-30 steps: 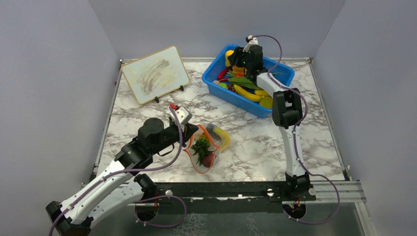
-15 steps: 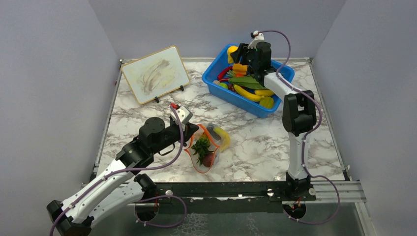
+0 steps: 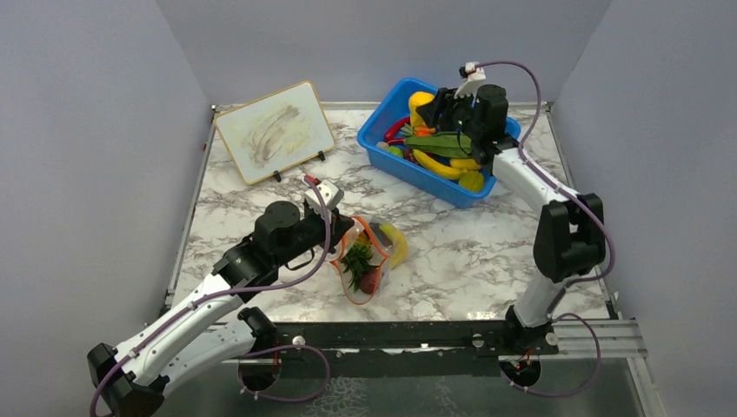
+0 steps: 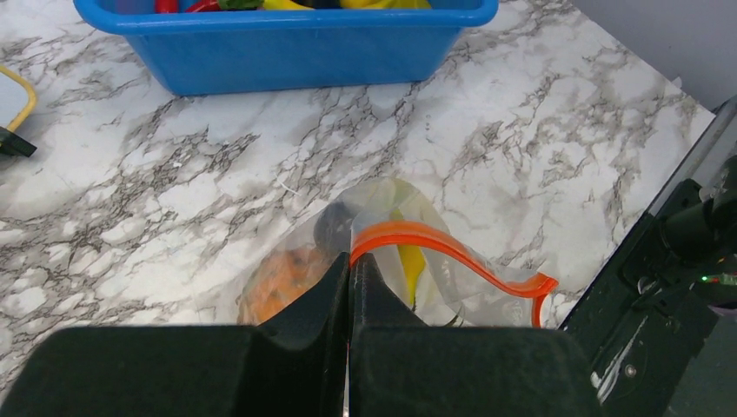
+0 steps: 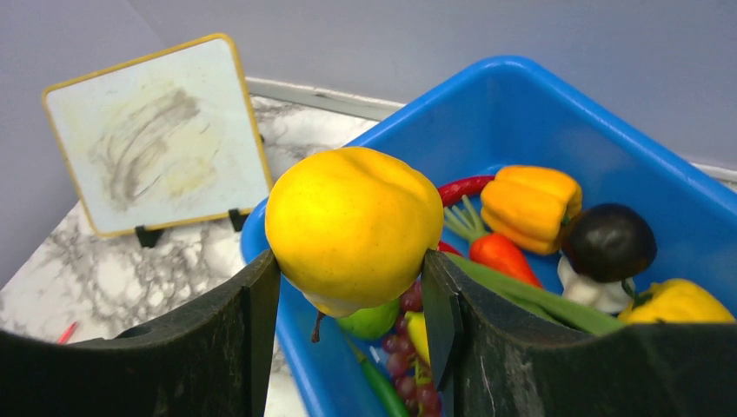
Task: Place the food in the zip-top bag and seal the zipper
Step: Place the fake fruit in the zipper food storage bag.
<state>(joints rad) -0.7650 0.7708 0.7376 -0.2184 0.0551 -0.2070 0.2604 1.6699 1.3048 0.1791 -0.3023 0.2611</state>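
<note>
The clear zip-top bag [image 3: 369, 261] lies at the table's front middle with its mouth open. Inside it show green leaves, a dark red fruit and a yellow banana [image 3: 396, 245]. Its red-orange zipper [image 4: 452, 252] curves along the mouth. My left gripper [image 4: 350, 271] is shut on the bag's mouth edge at the zipper's end and holds it up; it also shows in the top view [image 3: 339, 228]. My right gripper [image 5: 352, 287] is shut on a yellow pear-like fruit [image 5: 354, 226] and holds it above the blue bin [image 3: 382, 143]; the fruit shows in the top view [image 3: 422, 102].
The blue bin [image 5: 513, 104] at the back right holds several toy foods: an orange pepper [image 5: 530, 205], a carrot, a dark round fruit [image 5: 608, 241], grapes, bananas, green leaves. A small whiteboard [image 3: 274, 130] stands at the back left.
My right gripper has lifted the yellow fruit out of the bin and swung right and up. My left gripper has shifted slightly right with the bag's edge.
</note>
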